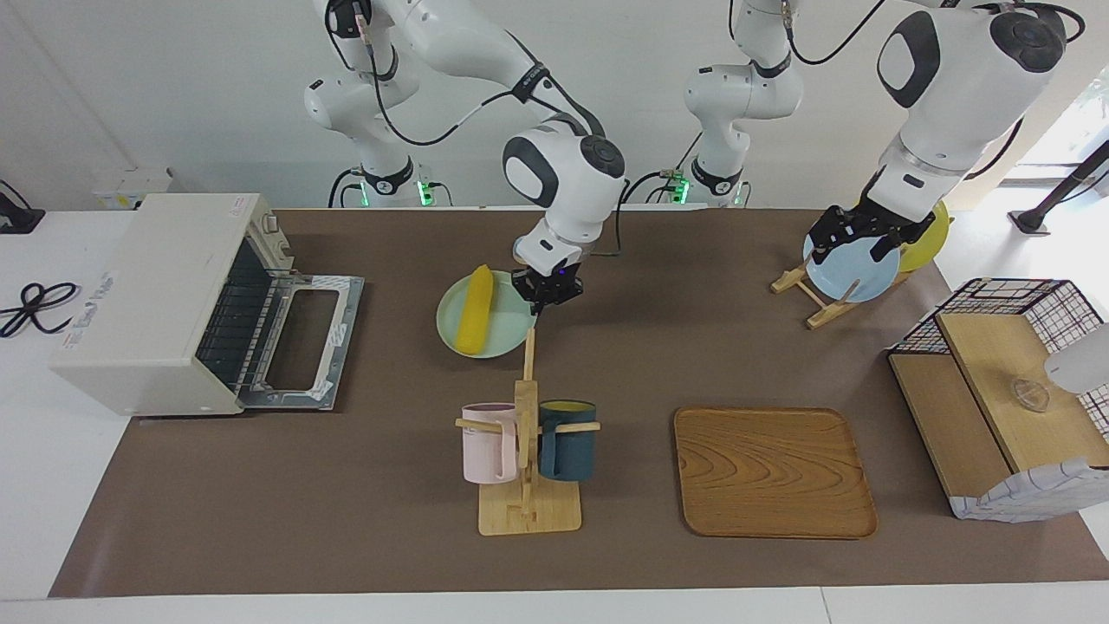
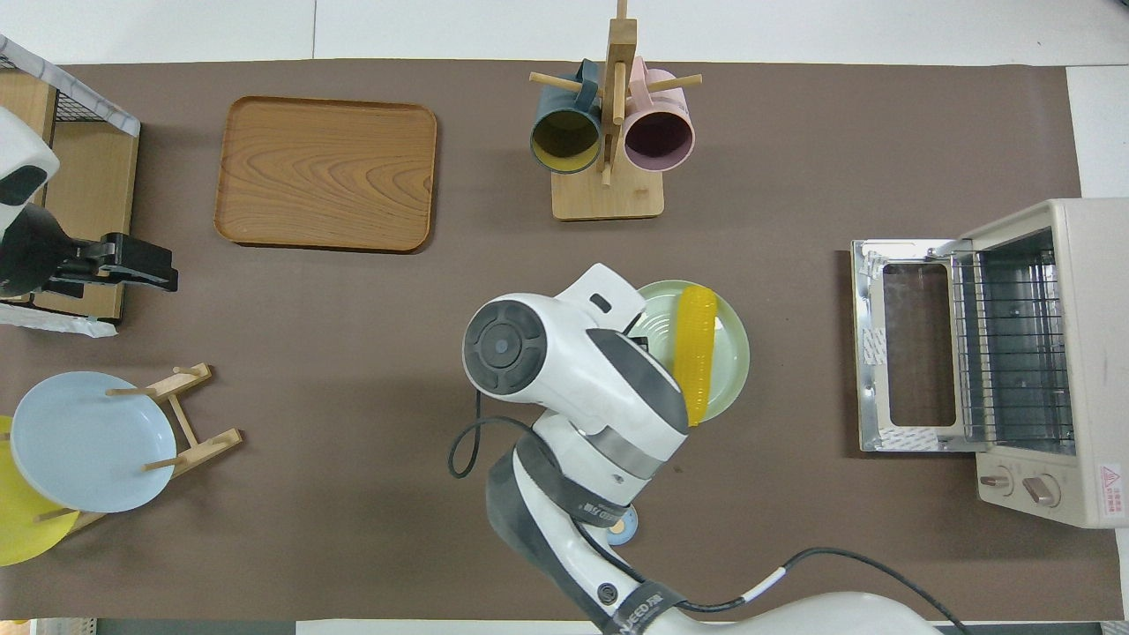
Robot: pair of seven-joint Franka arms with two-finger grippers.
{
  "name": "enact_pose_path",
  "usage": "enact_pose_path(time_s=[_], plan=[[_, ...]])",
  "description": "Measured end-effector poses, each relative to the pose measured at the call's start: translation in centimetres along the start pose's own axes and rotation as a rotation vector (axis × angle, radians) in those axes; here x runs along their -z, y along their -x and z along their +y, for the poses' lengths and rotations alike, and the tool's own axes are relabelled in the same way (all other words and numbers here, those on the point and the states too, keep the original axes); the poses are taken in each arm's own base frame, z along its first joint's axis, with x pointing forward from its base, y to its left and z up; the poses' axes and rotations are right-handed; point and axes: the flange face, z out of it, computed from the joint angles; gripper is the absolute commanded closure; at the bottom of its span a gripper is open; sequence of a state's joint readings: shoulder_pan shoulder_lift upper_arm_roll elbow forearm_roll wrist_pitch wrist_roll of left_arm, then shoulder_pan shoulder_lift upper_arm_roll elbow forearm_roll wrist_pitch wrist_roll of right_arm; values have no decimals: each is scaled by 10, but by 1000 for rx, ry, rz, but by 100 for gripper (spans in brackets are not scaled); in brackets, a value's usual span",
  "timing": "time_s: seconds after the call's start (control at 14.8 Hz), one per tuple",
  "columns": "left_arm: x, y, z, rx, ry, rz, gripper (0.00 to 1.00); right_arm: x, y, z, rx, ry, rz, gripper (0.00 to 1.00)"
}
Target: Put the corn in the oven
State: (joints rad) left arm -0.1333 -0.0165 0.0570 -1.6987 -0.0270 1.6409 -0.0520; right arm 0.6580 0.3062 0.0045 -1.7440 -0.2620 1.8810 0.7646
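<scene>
Your oven [image 1: 165, 303] stands at the right arm's end of the surface [image 1: 346, 520], door dropped open. The corn [image 1: 475, 309] lies on the green plate [image 1: 498, 345]. Your right hand [image 1: 544, 299] sits clenched at the plate's rim, beside the corn, holding the plate. Your left hand [image 1: 853, 238] waits released near the plate rack [image 1: 801, 286].

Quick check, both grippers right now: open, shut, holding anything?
Left gripper: open, empty, near the blue plate in the rack.
Right gripper: shut, holding the green plate's rim; corn lies untouched.
</scene>
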Motion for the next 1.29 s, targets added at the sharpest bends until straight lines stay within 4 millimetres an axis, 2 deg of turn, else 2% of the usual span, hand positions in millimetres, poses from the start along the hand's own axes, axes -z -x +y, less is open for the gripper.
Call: enact_pose_path(time_s=[0.2, 0.34, 0.75, 0.88, 1.29], plan=[[0, 0, 1, -5, 0, 1, 0, -1, -16, 75, -61, 17, -46, 100], [0, 0, 2, -11, 0, 3, 0, -18, -21, 122, -88, 28, -86, 100], [0, 0, 4, -20, -2, 3, 0, -75, -38, 238, -101, 75, -183, 100], [0, 0, 7, -24, -2, 3, 0, -88, -39, 263, -70, 119, -186, 100], [4, 1, 6, -23, -1, 15, 0, -103, -38, 309, -48, 122, -220, 100]])
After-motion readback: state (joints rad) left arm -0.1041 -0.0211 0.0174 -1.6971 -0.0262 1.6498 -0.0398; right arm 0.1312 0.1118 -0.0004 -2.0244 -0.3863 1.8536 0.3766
